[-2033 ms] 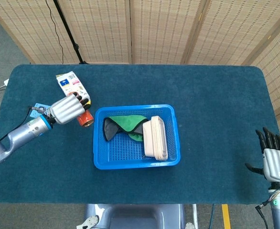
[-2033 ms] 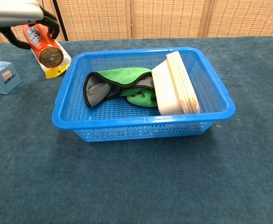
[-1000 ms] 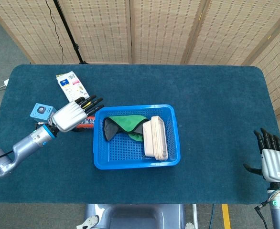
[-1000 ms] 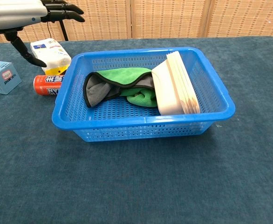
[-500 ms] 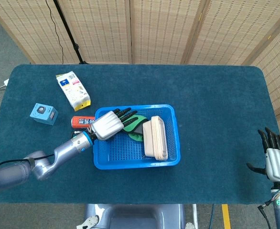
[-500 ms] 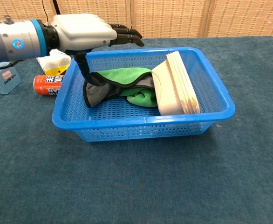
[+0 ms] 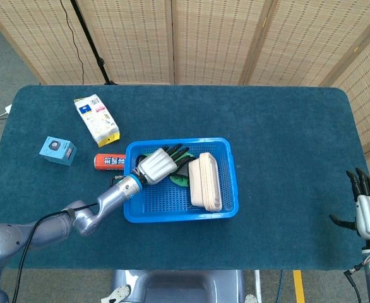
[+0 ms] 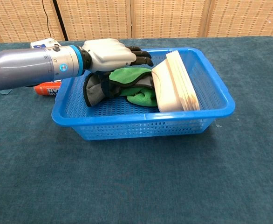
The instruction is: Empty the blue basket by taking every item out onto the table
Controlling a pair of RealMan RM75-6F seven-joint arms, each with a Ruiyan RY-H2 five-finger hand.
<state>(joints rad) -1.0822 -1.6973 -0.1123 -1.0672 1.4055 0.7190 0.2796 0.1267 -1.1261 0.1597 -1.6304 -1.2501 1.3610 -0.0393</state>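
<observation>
The blue basket point(image 7: 180, 218) point(image 8: 146, 119) stands mid-table. Inside lie a green cloth with grey and black edging point(image 7: 180, 182) point(image 8: 137, 76) on the left and a stack of beige trays point(image 7: 205, 182) point(image 8: 178, 86) leaning on edge at the right. My left hand point(image 7: 156, 165) point(image 8: 109, 55) reaches in over the basket's left wall and hovers on top of the cloth, fingers stretched out flat toward the trays, thumb down by the grey part. No grip on the cloth shows. My right hand point(image 7: 369, 214) hangs empty with fingers apart off the table's right front edge.
Left of the basket an orange can point(image 7: 109, 161) point(image 8: 47, 87) lies on its side. Further left sit a small blue box point(image 7: 57, 150) and, toward the back, a white and yellow packet point(image 7: 96, 118) point(image 8: 44, 44). Woven screens stand behind the table.
My left hand set the orange can down left of the basket, let go, then swung right over the basket wall onto the green cloth. The right hand barely shifted.
</observation>
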